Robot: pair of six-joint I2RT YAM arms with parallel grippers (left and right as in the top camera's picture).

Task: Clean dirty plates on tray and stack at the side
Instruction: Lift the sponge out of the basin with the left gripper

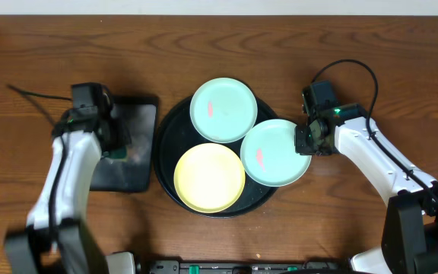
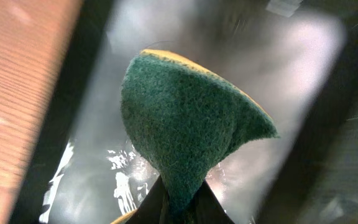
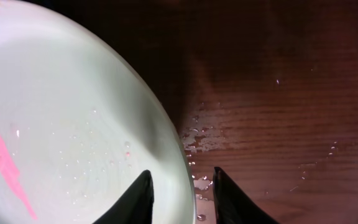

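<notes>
- Overhead: a round black tray (image 1: 166, 122) with a raised rim is seen mid-table, on a brown wood-grain table (image 1: 371, 46)
- Three round, shallow, smooth plastic plates are held in it: the upper aqua plate (image 1: 223, 110), the yellow plate (image 1: 209, 177) and the right aqua plate (image 1: 274, 152), whose outer edge overhangs the tray rim onto the table
- A pink smear is noted on each aqua plate; the yellow one looks plain
- A smaller rectangular tray (image 1: 139, 122), black and glossy, lies just left of the round one; the left gripper (image 1: 116, 148) is placed over it
- The right gripper (image 1: 304, 141) is seen at the outer edge of the right aqua plate
- Left wrist: a sponge (image 2: 185, 118), with a coarse green scouring face and a thin yellow layer behind, is pinched at its narrow lower end by the left gripper (image 2: 179, 199), jaws clamped tight so that it is folded into a cone
- Beneath it the rectangular tray floor (image 2: 291, 81) shows wet and shiny, blurred
- Right wrist: the right aqua plate (image 3: 73, 124) fills the left side, beaded with fine water, with a pink streak (image 3: 8, 168) on it
- The right gripper (image 3: 181, 173) is parted, one finger over the plate, the other over the wood, the rim lying between them ungripped
- Droplets (image 3: 197, 134) are scattered on the table beside the rim
</notes>
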